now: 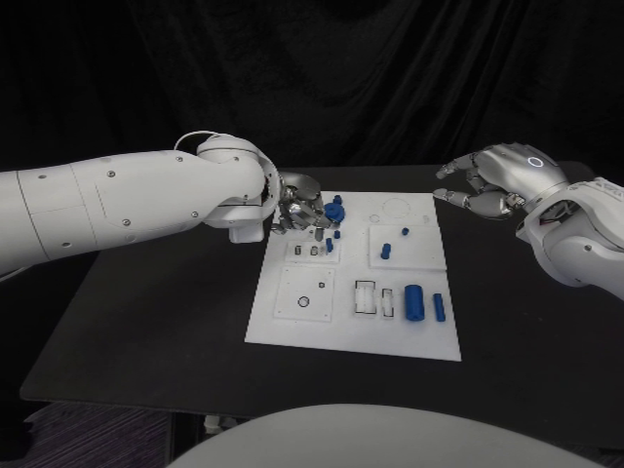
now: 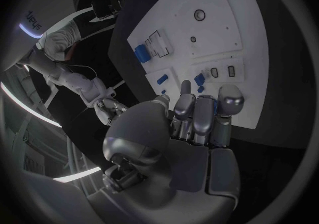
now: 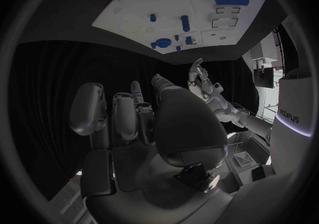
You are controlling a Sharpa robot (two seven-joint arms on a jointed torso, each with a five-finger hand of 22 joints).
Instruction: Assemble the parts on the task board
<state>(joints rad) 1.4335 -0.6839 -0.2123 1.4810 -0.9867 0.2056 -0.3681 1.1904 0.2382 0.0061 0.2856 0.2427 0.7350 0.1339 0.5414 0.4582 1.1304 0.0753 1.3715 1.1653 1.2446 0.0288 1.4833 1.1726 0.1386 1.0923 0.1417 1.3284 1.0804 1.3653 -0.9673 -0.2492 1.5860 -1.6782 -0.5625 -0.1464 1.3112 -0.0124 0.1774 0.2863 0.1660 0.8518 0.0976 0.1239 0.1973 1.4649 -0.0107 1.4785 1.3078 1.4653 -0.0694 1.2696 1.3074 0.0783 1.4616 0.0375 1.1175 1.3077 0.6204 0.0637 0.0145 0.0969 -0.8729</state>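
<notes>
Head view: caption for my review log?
Left robot hand at the task board's far-left corner; right robot hand off its far-right corner.

A matt white board (image 1: 292,327) lies on a matt black tabletop (image 1: 143,331), carrying smooth blue plastic-looking parts (image 1: 414,301). The left robot hand (image 1: 301,207) and right robot hand (image 1: 492,185) gleam like polished silver metal; glossy white shells cover the arms (image 1: 101,205). Black cloth (image 1: 354,68) hangs at 12 o'clock.

board: flat white rectangular task board (image 1: 292,327), lying mid-table, shallow sockets across its face
large part: thick blue cylinder (image 1: 414,300), on its side, near end
slim part: thin blue peg (image 1: 438,308), just beside cylinder
round part: blue disc-shaped piece (image 1: 336,208), far end
</notes>
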